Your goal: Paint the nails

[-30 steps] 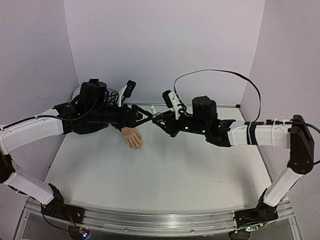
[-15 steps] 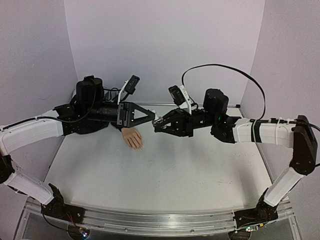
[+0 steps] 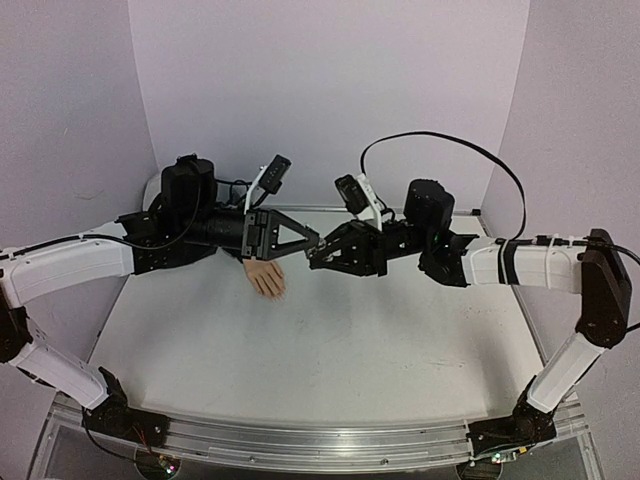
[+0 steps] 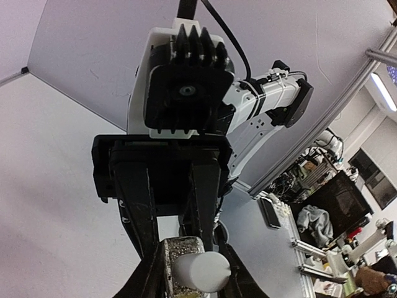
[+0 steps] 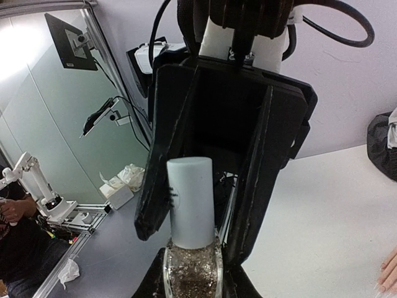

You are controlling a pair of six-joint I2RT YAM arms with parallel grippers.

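Observation:
A small clear bottle (image 5: 192, 273) of glitter polish with a white cap (image 5: 191, 202) is held in the air between both arms. My right gripper (image 5: 192, 282) is shut on the glass body. My left gripper (image 4: 195, 282) faces it and is shut around the cap (image 4: 200, 271), fingers (image 5: 155, 174) either side of it. In the top view the two grippers, left (image 3: 318, 243) and right (image 3: 312, 258), meet tip to tip just right of the pale mannequin hand (image 3: 267, 277). That hand lies palm down on the table, and its nails (image 3: 276, 293) are too small to make out.
The white table (image 3: 330, 350) is walled by lilac panels on three sides. A black cable (image 3: 440, 138) loops above the right arm. The aluminium rail (image 3: 320, 442) with both arm bases runs along the near edge. Peach fingertips (image 5: 389, 273) show at the right wrist view's edge.
The left gripper has edged right towards the bottle. The right gripper has tilted level and shifted slightly, still holding the bottle.

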